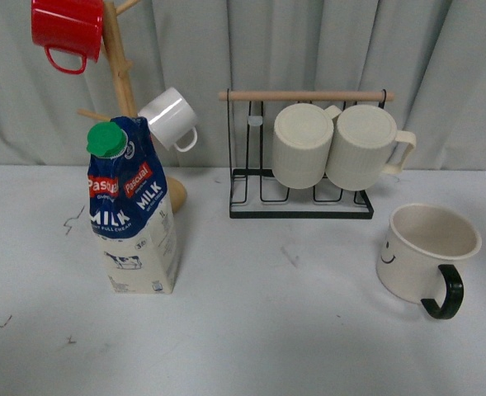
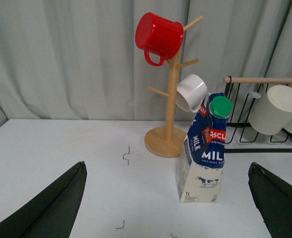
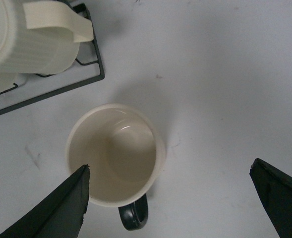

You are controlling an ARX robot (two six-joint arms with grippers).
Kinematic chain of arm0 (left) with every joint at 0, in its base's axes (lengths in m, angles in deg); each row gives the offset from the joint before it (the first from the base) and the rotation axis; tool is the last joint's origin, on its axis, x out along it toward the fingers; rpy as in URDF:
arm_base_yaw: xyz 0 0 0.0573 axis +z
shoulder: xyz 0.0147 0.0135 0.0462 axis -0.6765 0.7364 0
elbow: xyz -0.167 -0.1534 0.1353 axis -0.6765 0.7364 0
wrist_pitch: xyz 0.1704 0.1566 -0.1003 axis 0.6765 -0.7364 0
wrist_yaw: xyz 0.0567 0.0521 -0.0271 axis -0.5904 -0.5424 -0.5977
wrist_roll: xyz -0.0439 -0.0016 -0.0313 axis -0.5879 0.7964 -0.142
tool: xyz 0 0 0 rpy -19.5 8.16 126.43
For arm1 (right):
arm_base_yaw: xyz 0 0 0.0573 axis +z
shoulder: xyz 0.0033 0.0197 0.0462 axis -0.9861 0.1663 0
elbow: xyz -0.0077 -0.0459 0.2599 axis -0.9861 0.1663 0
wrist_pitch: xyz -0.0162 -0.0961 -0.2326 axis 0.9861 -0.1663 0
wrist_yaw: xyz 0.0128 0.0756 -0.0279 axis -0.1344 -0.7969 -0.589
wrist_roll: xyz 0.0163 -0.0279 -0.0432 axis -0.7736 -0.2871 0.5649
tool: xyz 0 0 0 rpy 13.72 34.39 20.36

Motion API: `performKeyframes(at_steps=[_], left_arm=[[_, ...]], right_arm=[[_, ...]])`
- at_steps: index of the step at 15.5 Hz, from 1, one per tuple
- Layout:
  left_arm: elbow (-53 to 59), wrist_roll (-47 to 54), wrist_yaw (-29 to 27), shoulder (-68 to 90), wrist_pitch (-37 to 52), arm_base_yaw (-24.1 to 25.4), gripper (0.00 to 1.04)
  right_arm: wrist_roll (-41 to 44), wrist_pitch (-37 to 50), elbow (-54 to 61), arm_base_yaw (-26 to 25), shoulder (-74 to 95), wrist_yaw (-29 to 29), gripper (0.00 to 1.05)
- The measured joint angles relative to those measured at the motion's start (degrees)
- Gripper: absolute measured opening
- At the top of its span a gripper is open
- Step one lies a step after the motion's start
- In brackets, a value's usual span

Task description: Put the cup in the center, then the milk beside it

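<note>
The cup [image 1: 428,256], cream with a black handle and a smiley face, stands upright at the right of the white table [image 1: 292,330]. The milk [image 1: 134,214], a blue and cream carton with a green cap, stands at the left. From above, the right wrist view shows the cup [image 3: 115,153], empty, with its handle toward the camera. My right gripper [image 3: 168,198] hangs open above it, one finger [image 3: 61,208] over the cup's rim, the other well clear. Open and set back from the milk [image 2: 204,148], my left gripper [image 2: 168,198] has both fingers wide of the carton. Only a bit of my right gripper shows in the front view.
A wooden mug tree [image 1: 123,91] behind the milk holds a red mug [image 1: 68,31] and a small white mug [image 1: 170,117]. A black wire rack [image 1: 304,157] at the back holds two ribbed cream mugs [image 1: 333,144]. A grey curtain hangs behind.
</note>
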Motion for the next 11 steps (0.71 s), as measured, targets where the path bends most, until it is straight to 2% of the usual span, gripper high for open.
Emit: performKeyframes(at_steps=[4,8,11], left_arm=[[0.0,0.0,0.0,0.0,0.0,0.0,0.98],[0.0,0.0,0.0,0.0,0.0,0.0,0.98],[0.0,0.0,0.0,0.0,0.0,0.0,0.98]], right_arm=[[-3.0,-4.2,-11.1,0.4,14.6,-2.1,0.98],[-4.5,-6.4,-16.4,2.5,24.6,-1.9,0.98],[-4.9,-8.2,-19.2,3.8,28.2,-0.8,0.67]])
